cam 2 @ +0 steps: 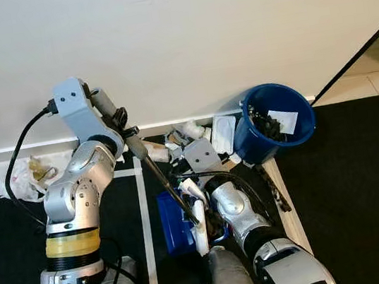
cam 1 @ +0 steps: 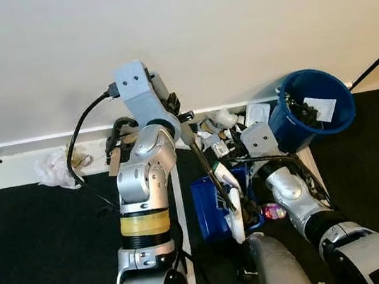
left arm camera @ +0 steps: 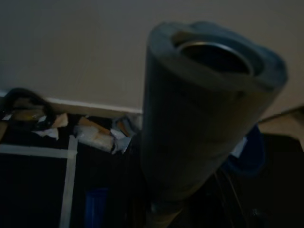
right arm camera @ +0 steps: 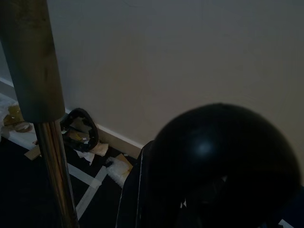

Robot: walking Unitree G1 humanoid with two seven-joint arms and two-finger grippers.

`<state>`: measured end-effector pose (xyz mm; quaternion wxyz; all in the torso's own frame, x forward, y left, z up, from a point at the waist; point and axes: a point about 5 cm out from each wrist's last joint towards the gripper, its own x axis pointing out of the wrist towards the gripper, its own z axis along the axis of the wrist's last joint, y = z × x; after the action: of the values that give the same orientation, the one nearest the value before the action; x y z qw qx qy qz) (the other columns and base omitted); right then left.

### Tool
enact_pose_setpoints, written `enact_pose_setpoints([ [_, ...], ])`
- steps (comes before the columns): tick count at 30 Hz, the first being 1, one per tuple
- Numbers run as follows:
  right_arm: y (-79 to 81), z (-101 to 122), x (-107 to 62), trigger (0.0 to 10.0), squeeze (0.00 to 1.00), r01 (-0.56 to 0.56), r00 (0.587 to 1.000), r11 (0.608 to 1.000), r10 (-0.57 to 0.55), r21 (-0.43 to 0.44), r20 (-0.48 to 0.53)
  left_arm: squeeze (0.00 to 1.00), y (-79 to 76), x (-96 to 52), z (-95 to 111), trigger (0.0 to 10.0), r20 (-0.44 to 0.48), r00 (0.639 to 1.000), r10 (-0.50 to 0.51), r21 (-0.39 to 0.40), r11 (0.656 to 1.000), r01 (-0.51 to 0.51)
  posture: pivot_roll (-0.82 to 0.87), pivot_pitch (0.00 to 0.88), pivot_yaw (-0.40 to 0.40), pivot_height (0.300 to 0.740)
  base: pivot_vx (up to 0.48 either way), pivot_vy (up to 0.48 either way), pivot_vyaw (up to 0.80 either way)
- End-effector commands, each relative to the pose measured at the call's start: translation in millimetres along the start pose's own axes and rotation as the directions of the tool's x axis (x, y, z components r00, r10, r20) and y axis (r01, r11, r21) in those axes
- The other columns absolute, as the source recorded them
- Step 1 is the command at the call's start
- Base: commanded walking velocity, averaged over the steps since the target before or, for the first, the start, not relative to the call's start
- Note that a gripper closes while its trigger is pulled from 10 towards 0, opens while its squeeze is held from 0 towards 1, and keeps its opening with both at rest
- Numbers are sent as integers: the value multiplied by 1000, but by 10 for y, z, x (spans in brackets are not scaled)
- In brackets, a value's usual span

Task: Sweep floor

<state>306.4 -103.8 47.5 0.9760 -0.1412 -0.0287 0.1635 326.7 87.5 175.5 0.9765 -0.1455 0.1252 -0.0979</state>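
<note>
1. The left hand (cam 2: 116, 117) sits in the upper left of the right eye view, high against the white wall (cam 2: 181, 36), with its black fingers closed round the grey grip of the broom handle (cam 2: 155, 172).
2. The handle slants down and to the right from that hand, a thin metal rod running to the lower centre of the frame.
3. In the left wrist view the grey grip (left arm camera: 199, 118) is seen end-on and blurred, crossing the middle of the frame.
4. The right hand (cam 2: 204, 215) is low in the centre, at the upright white-and-blue dustpan (cam 2: 176, 222); whether its fingers are spread or pinched together cannot be told.
5. A blue bucket (cam 2: 277, 129) stands upright right of centre, its mouth showing dark scraps and a white slip.
6. Litter (cam 2: 189, 138) of white packets and crumpled paper lies along the skirting board between the broom handle and the bucket.
7. A crumpled bag (cam 1: 54, 168) lies at the left edge by the wall.
8. The floor (cam 2: 353, 189) is black, marked by white tape lines (cam 2: 143, 213).
</note>
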Motion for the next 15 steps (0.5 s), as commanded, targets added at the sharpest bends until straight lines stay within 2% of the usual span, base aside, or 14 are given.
enact_pose_setpoints([
  [1,-79,-365,-234,10000,0,2,977,1000,-6,-19,-211,0,-36,-56,-20,10000,-45,995,-87,116,989,92,144,179,-103,740,0,0,0],
  [3,-96,-389,-253,10000,0,11,974,1000,-14,-12,-225,0,116,-114,-30,10000,-70,994,-81,219,971,95,145,175,-102,740,0,0,0],
  [4,-96,-389,-253,10000,0,11,974,1000,-14,-12,-225,0,116,-114,-30,10000,-70,994,-81,219,971,95,145,175,-102,740,0,0,0],
  [5,-107,-398,-261,10000,0,17,973,1000,-18,-8,-230,0,252,-155,22,10000,-53,996,-67,250,965,78,148,169,-101,740,0,0,0],
  [11,-132,-406,-263,10000,0,29,971,1000,-27,5,-238,0,661,-266,336,10000,38,999,-3,297,955,-8,160,158,-101,740,0,0,0],
  [12,-132,-406,-263,10000,0,29,971,1000,-27,5,-238,0,661,-266,336,10000,38,999,-3,297,955,-8,160,158,-101,740,0,0,0],
  [14,-134,-408,-260,10000,0,31,970,999,-27,11,-243,0,842,-312,501,10000,104,994,44,319,945,-75,170,150,-102,740,0,0,0],
  [15,-133,-407,-258,10000,0,30,970,999,-27,12,-243,0,883,-322,539,10000,121,991,56,316,944,-92,170,150,-102,740,0,0,0],
])
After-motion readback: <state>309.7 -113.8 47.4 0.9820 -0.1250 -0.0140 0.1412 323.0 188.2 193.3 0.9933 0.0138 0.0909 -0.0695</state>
